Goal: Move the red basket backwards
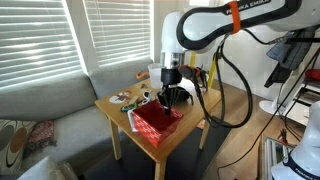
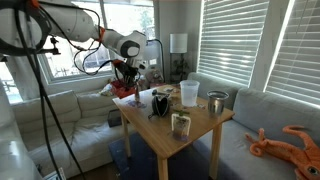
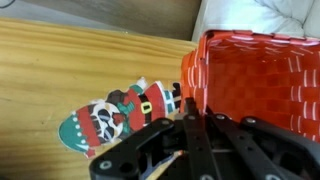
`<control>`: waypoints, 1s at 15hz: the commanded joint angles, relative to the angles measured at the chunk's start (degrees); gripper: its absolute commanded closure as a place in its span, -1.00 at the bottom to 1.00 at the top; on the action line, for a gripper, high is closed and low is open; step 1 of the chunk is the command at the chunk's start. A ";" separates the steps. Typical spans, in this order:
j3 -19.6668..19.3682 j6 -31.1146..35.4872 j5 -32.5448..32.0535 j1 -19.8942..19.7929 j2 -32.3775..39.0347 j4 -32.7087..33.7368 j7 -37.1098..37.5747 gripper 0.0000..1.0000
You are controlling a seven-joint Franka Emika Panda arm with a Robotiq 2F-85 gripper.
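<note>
The red basket (image 1: 156,123) has mesh plastic sides and sits at the near corner of the wooden table (image 1: 118,108). It also shows in an exterior view (image 2: 126,89) at the table's far left end, and fills the right of the wrist view (image 3: 255,75). My gripper (image 3: 189,112) comes down from above with its two fingers closed tight on the basket's left wall. In both exterior views the gripper (image 1: 171,93) (image 2: 122,72) stands over the basket's edge.
A flat Santa-patterned piece (image 3: 112,113) lies on the table just beside the basket. A black rounded object (image 2: 160,103), a clear cup (image 2: 189,93), a metal cup (image 2: 216,101) and a jar (image 2: 181,124) stand on the table (image 2: 195,140). Sofas flank the table.
</note>
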 commanded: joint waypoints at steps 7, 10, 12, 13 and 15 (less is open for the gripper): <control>-0.80 8.71 3.18 -0.70 -15.68 -5.31 -0.55 0.90; -0.91 11.43 3.42 -1.75 -15.57 -5.71 4.62 0.98; -3.08 11.47 5.59 -3.16 -14.31 -2.66 6.43 0.98; -4.15 10.92 5.70 -4.11 -13.54 -0.81 7.56 0.98; -6.55 9.85 5.64 -6.38 -9.88 4.29 9.68 0.98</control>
